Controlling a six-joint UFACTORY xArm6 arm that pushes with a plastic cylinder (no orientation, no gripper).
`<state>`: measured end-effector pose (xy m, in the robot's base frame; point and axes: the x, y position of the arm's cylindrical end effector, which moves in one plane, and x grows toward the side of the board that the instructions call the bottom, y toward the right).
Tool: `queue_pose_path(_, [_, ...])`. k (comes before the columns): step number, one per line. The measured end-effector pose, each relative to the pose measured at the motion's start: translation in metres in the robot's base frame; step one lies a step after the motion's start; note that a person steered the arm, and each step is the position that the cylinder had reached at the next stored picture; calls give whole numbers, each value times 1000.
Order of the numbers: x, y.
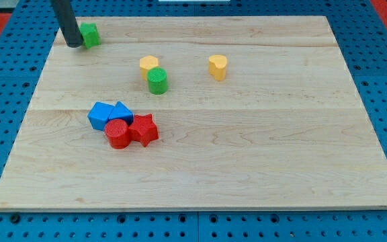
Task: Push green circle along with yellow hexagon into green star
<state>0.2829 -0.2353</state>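
The green circle (157,81) stands on the wooden board, touching the yellow hexagon (148,65) just above and left of it. The green star (89,33) sits near the board's top left corner, partly hidden by my rod. My tip (74,44) rests on the board right at the star's left side, far up and left of the green circle and yellow hexagon.
A yellow heart (218,66) lies to the right of the hexagon. A cluster of two blue blocks (109,114), a red circle (118,134) and a red star (144,129) sits lower left of centre. The wooden board (261,154) lies on a blue pegboard.
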Motion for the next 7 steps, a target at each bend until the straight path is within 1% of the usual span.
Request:
queue_pose_path(1, [55,23])
queue_pose_path(2, [109,88])
queue_pose_path(3, [131,141])
queue_pose_path(5, [123,164])
queue_pose_path(7, [118,165])
